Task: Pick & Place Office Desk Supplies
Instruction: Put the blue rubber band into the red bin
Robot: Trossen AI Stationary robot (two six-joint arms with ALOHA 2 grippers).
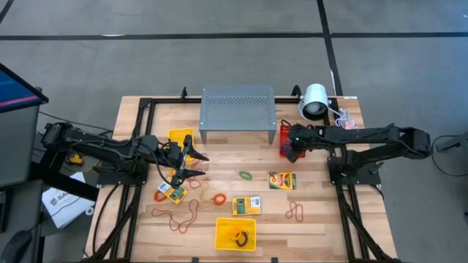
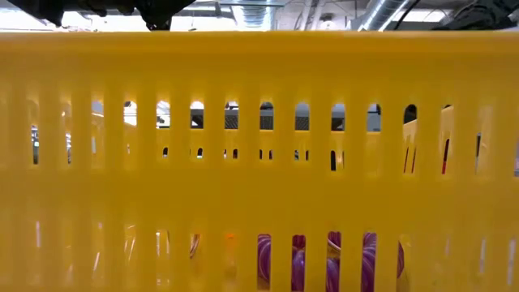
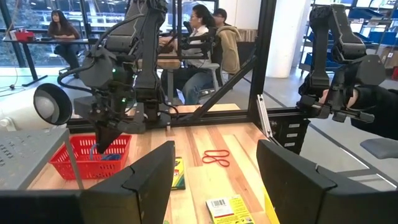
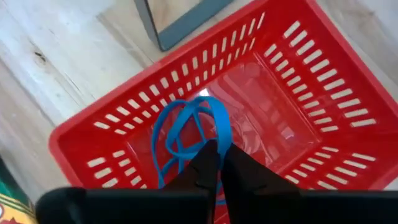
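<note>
Right gripper (image 4: pixel 214 163) hangs over the red basket (image 4: pixel 298 81) at about 1 o'clock on the table, just beside the grey metal stand (image 1: pixel 238 108). Fingers pinched together on a blue rubber band (image 4: pixel 186 127), whose loops dangle down inside the basket. The band is still gripped, so the drop looks not yet made.

Left gripper (image 1: pixel 191 165) sits at about 9 o'clock from table centre, near the yellow basket at the stand's left (image 1: pixel 180 137). Fingers (image 3: pixel 149 180) stand wide apart, nothing between them.

Handling, as judged:
- Rubber bands: very light, floppy, stretchy. They lie flat on the wood, so a pinch on one strand is likely best. They may cling to a finger pad on release.
- Crayon boxes: light, stiff card, flat. Best taken across the narrow sides; a hard squeeze could crush them.

Where the supplies lie, from above:
- Green band (image 1: pixel 245 175) near centre.
- Orange band (image 1: pixel 218 199) at about 7 o'clock of centre.
- Long brown band (image 1: pixel 179 217) toward 8 o'clock.
- Red band (image 1: pixel 295 211) toward 4 o'clock.
- Crayon boxes: one at 3 o'clock of centre (image 1: pixel 282 180), one at 6 o'clock (image 1: pixel 246 206), one under the left arm (image 1: pixel 174 193).

Containers:
- Red basket: blue band hanging into it; other contents unclear.
- Near yellow basket (image 1: pixel 235 234), at 6 o'clock on the table edge: a small dark loop inside. It fills the low camera.
- Yellow basket by the stand: contents cannot be made out.
</note>
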